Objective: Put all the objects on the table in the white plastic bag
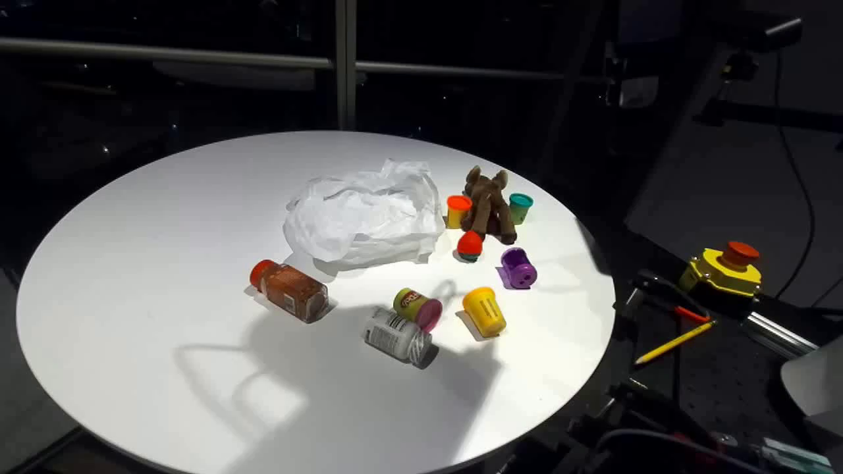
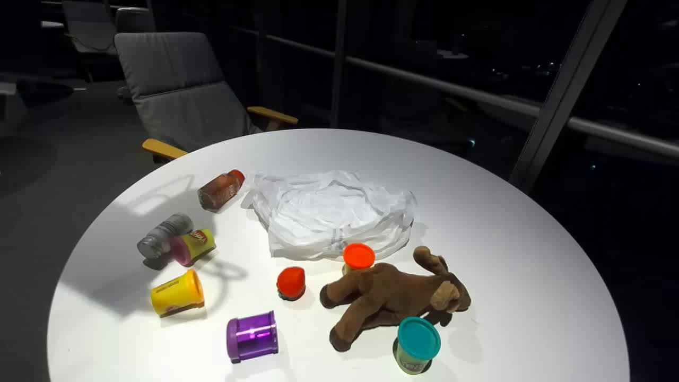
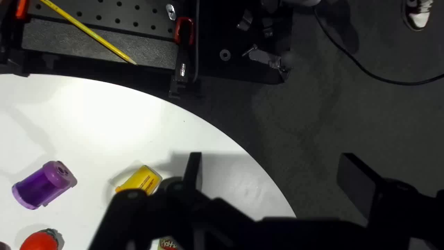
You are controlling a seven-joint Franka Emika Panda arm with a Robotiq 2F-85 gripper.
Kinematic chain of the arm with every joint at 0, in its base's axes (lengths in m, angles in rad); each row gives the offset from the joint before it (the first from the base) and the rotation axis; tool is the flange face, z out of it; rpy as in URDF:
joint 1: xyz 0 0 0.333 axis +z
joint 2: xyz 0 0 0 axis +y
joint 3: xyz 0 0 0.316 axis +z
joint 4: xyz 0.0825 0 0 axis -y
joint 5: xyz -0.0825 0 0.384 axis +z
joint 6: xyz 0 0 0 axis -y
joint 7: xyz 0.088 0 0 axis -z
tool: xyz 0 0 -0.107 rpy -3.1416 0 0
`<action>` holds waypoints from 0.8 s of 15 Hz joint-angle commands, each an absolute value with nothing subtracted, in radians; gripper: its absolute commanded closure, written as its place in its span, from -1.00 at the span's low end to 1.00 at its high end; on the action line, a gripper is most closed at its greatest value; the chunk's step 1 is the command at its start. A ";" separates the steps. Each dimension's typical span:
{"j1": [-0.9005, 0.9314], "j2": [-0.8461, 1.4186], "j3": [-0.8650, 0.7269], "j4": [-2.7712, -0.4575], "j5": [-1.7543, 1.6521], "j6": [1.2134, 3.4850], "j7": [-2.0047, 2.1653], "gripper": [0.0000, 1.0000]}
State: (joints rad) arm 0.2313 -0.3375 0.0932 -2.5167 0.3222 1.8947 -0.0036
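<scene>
Nearest us in the wrist view, our gripper (image 3: 270, 170) has its fingers spread wide, nothing between them; we judge it free for a pick. Beside it the yellow tub (image 3: 142, 178) lies on its side, then come the purple container (image 3: 43, 185) and the red toy (image 3: 40, 241). In an exterior view the pink-lidded tub (image 1: 416, 308) lies against or just beside the grey bottle (image 1: 392, 336); with the overlap, we can't tell which. The red-capped bottle (image 1: 293, 291) rests near the white plastic bag (image 1: 369, 220), whose mouth gapes upward, presumably so things can be dropped in. In both exterior views the brown plush (image 2: 395, 294) lies between the orange-lidded tub (image 2: 359, 255) and the teal-lidded tub (image 2: 418, 339).

As for room, one finger shows over the table (image 3: 97, 121), the other past its rim against the floor (image 3: 308, 125), so we'd swing inward before descending. The teal-lidded tub, near the rim, could be knocked off. On the bag's side away from the plush, broad bare tabletop leaves us space.
</scene>
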 commanded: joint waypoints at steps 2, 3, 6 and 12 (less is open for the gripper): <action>0.212 -0.338 0.111 -2.509 0.327 1.891 -0.008 -1.00; 0.212 -0.338 0.111 -2.507 0.327 1.891 -0.008 -1.00; 0.212 -0.339 0.111 -2.506 0.327 1.891 -0.008 -1.00; 0.216 -0.147 0.133 -2.374 0.321 2.014 -0.002 -1.00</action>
